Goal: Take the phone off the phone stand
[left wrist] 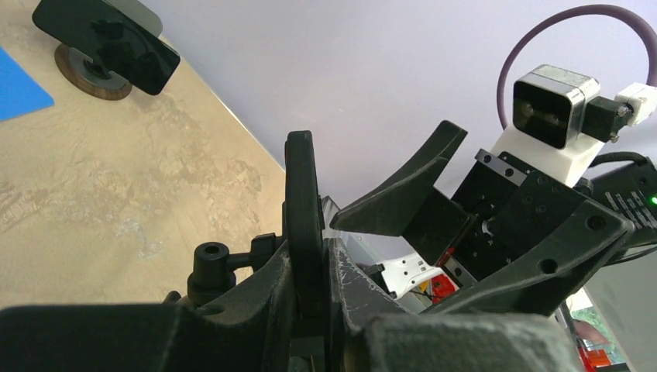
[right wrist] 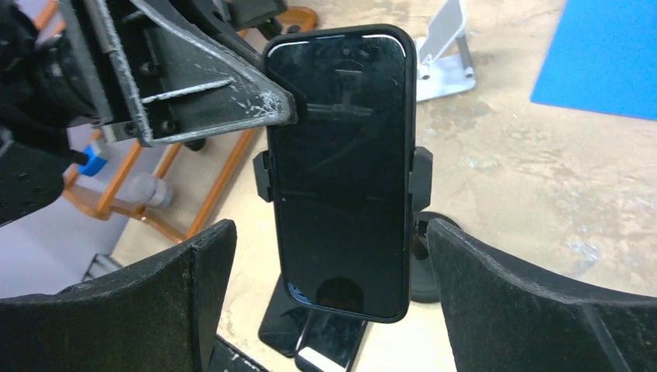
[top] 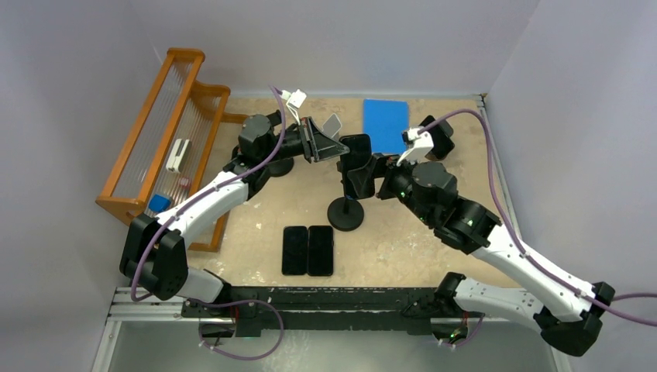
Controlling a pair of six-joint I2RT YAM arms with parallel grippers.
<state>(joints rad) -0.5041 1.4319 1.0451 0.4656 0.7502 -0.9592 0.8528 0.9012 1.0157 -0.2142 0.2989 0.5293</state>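
Tan tabletop (right wrist: 527,178), glossy black phone (right wrist: 341,155) in stand (right wrist: 421,178)

Left jaws: closed, with both scuffed black fingers (left wrist: 263,298) pressed against a thin dark slab standing upright between them.
Between the jaws: probably the phone (left wrist: 302,201), seen edge-on, its rounded top rising above the fingertips.
Just left of the jaws: a black knob (left wrist: 211,262) on a short arm reaching toward the slab.
Right of the jaws: a wedge-shaped finger (left wrist: 403,190) of the right jaws, clear of the slab. Behind it are a wrist camera (left wrist: 552,105) and a purple cable (left wrist: 590,11).
Far beyond, to the left: a second phone (left wrist: 104,43) tilted on a round-based stand (left wrist: 93,81), with the corner of a blue mat (left wrist: 19,93) nearby.
Below: a mottled beige worktop (left wrist: 116,194).
Behind: a pale lavender wall (left wrist: 349,62).
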